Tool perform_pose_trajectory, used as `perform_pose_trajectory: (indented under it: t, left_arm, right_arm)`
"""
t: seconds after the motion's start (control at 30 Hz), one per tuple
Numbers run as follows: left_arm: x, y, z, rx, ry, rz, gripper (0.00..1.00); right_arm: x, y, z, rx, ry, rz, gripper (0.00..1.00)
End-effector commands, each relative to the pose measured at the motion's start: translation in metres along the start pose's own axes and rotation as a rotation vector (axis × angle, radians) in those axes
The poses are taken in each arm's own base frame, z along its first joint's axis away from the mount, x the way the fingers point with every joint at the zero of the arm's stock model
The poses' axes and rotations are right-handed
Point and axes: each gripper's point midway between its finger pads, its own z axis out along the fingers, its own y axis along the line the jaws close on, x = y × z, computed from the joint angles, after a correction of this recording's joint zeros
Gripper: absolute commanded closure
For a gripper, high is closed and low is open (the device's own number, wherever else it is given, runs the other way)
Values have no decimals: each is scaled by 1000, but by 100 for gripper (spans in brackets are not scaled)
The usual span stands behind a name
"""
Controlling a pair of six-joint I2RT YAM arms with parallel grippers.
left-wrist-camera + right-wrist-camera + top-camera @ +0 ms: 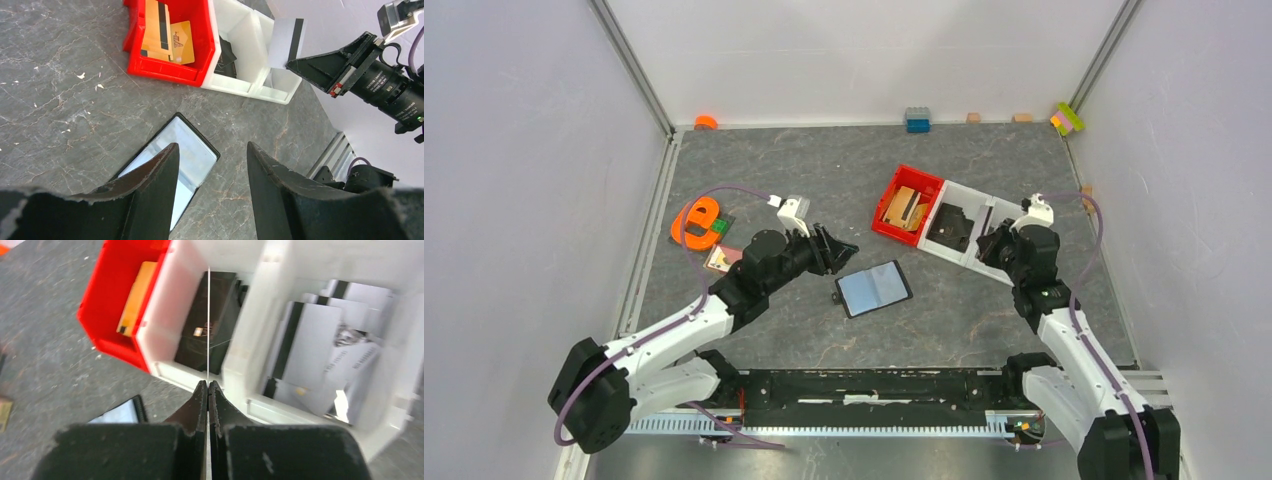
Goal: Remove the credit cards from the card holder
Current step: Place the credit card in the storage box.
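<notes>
Left pincer: the left gripper (212, 150) is hanging over the table with its jaws standing well apart, gripping nothing.
Right pincer: the right gripper (208, 386) is pressing its jaws together on the bottom edge of a credit card (286, 40).
Held card: it is standing upright above the fingertips, greyish-white with a dark stripe along one edge; the right wrist view is showing it edge-on as a thin pale line over the bins.
Card holder: the card holder (874, 288) is lying open and flat on the table (804, 170), pale blue-grey inside facing up, between the two arms and nearer than the bins; it is showing directly below the gap of the left gripper.
Red bin: the red bin (165, 67) is sitting on the table beyond the card holder, touching the white bin on one side.
Red bin contents: tan flat pieces (172, 42) are leaning inside it, one bearing a dark stripe.
White bin: the white bin (250, 85) is lying beside the red one, showing two compartments.
Compartment next to the red bin: a black item (220, 305) is filling it; what it is cannot be told.
Far compartment: greyish-white cards (310, 345) with dark stripes are lying in it, overlapping each other in a loose pile.
</notes>
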Motion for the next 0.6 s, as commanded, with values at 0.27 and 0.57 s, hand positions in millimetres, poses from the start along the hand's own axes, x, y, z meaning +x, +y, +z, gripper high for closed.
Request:
perform_pose_trajectory:
  t: [0.27, 0.57]
  left_arm:
    - [-22, -10, -2, 13, -58, 35, 41]
    - [-22, -9, -3, 5, -61, 37, 41]
  right_arm:
    - [-9, -57, 0, 227, -14, 70, 100]
    - [7, -56, 19, 116, 57, 118, 100]
